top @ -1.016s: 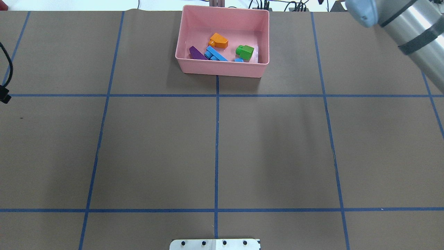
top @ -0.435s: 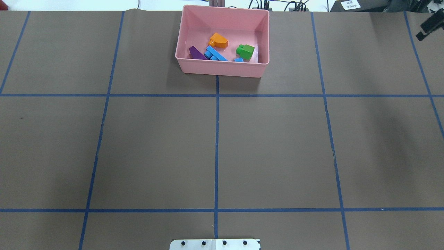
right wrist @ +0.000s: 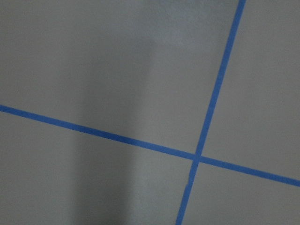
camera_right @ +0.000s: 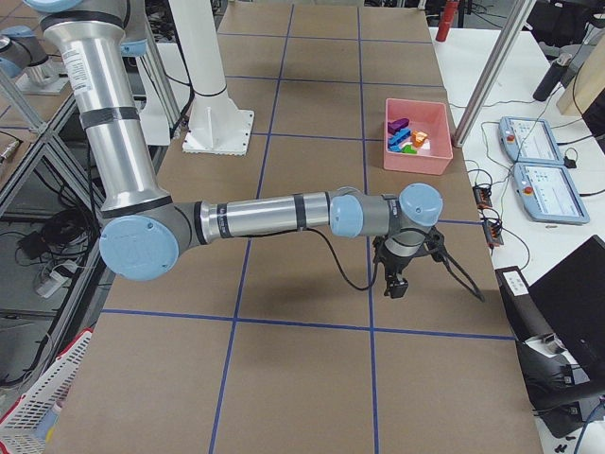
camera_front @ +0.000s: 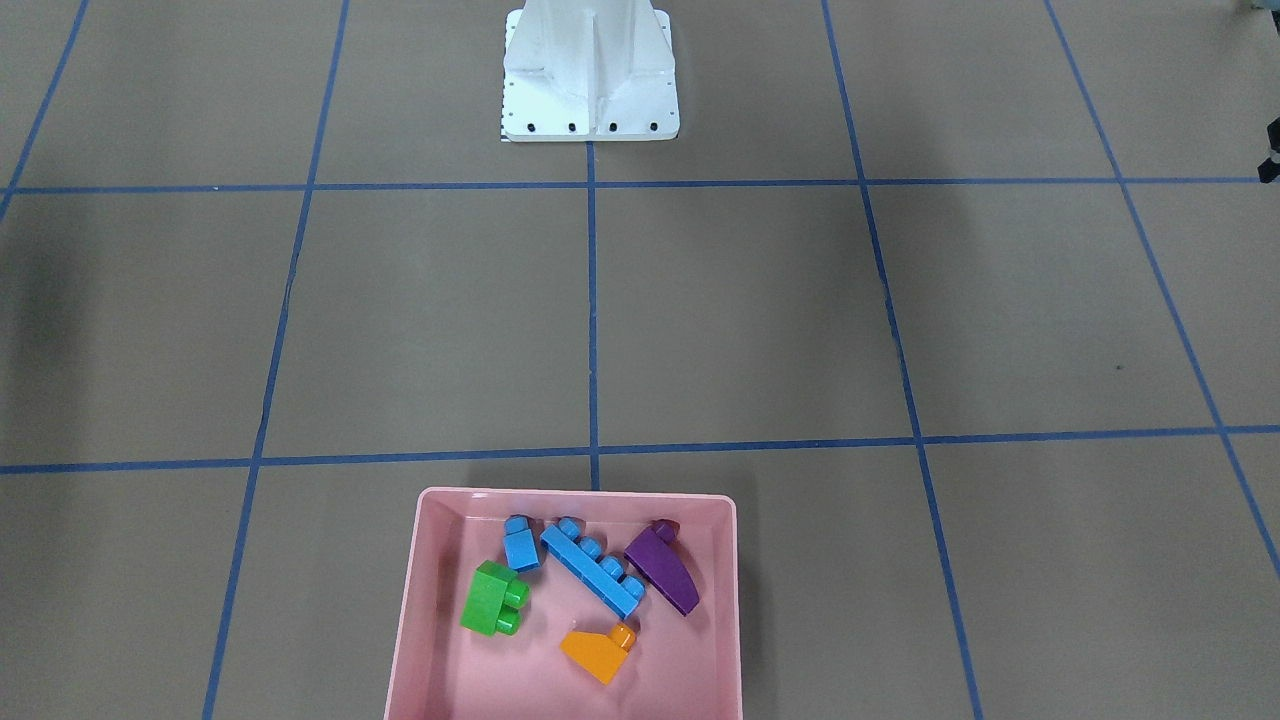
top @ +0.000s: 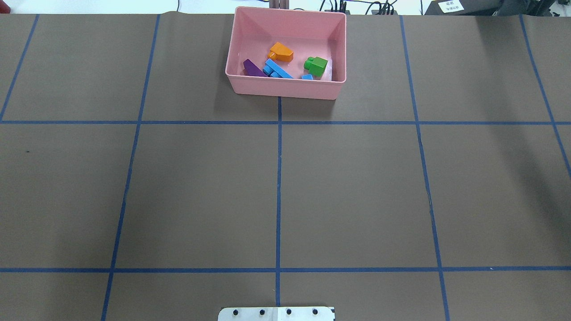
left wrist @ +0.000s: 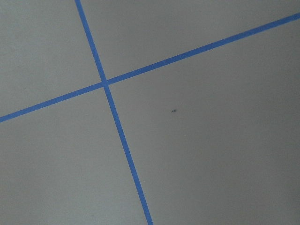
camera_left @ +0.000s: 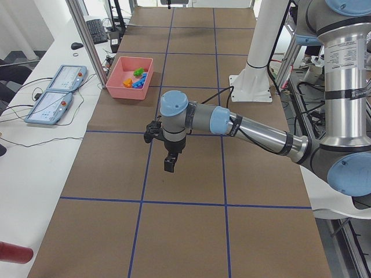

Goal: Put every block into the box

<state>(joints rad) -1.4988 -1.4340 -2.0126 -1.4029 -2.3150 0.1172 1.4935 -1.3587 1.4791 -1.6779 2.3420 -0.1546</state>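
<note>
The pink box (top: 285, 88) stands at the table's far middle and also shows in the front view (camera_front: 575, 494). All five blocks lie inside it: orange (top: 281, 52), purple (top: 253, 68), long blue (top: 277, 70), small blue (top: 307, 77) and green (top: 316, 65). My left gripper (camera_left: 168, 164) hangs over bare table far from the box, seen only in the left side view. My right gripper (camera_right: 397, 286) hangs over bare table, seen in the right side view and at the top edge of the left side view. I cannot tell whether either is open or shut. Both wrist views show only paper and tape.
The white robot base (camera_front: 590, 70) stands at the near middle edge. Blue tape lines (top: 279, 178) grid the brown table cover. Teach pendants (camera_left: 58, 95) lie on the bench beyond the table's far edge.
The right arm has left the top right corner of the overhead view and the left arm's dark part has left its left edge. The blocks and box have not moved.
</note>
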